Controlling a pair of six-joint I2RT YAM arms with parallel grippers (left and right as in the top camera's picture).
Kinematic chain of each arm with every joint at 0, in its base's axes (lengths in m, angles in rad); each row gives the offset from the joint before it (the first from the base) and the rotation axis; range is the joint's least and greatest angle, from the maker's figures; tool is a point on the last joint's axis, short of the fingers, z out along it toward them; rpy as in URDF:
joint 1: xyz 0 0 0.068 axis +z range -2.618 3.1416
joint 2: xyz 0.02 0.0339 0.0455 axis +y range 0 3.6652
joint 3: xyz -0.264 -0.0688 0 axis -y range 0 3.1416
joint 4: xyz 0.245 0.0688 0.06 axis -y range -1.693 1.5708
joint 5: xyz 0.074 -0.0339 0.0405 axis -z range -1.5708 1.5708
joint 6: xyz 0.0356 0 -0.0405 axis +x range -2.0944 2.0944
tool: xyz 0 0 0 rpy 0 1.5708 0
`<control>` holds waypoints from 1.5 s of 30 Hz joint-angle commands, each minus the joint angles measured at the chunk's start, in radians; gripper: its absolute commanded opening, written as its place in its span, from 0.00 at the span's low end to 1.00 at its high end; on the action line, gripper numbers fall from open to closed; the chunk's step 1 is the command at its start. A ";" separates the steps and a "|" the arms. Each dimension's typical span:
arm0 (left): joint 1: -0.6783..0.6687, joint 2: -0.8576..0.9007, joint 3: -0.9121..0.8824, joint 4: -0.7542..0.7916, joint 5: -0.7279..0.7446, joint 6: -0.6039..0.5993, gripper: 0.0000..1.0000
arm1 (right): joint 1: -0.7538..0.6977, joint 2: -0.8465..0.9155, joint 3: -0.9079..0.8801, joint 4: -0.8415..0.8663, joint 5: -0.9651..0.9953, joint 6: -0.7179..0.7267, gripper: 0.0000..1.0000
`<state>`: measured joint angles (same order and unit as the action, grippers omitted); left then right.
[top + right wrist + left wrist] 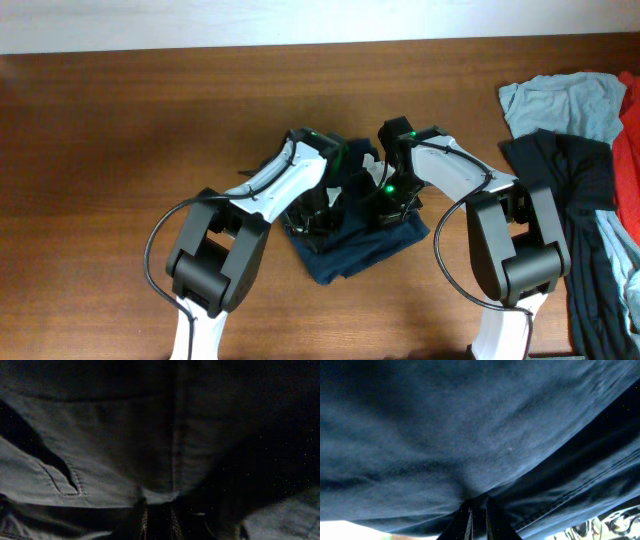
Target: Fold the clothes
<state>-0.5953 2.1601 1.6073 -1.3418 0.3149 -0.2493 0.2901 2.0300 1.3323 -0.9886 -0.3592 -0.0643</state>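
Observation:
The dark navy-blue shorts [355, 245] lie bunched in the middle of the wooden table, partly under both arms. My left gripper [318, 212] is down on the left part of the shorts. In the left wrist view its fingers [479, 510] are close together with navy cloth [470, 435] beneath them. My right gripper [390, 200] is down on the right part. In the right wrist view its fingers [157, 515] are partly open around a fold of the shorts [125, 450], beside a seam and pocket edge.
A heap of other clothes lies at the right edge: a pale light-blue shirt [560, 105], a long black garment [570, 190] and something red [630, 150]. Bare wooden table [120, 150] stretches to the left and in front.

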 commanded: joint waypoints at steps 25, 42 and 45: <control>0.095 -0.062 0.161 0.194 -0.026 0.127 0.14 | -0.356 -0.004 0.005 -0.081 -0.045 0.019 0.30; 0.036 0.124 0.180 0.475 -0.132 0.333 0.11 | -0.356 -0.004 0.005 -0.083 -0.040 0.047 0.29; 0.047 0.180 0.180 0.462 -0.225 0.325 0.08 | -0.356 -0.004 0.005 -0.090 0.012 0.066 0.29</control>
<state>-0.5640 2.2803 1.8027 -0.8673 0.2203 0.0608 -0.0738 2.0235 1.3388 -1.0706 -0.3859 -0.0223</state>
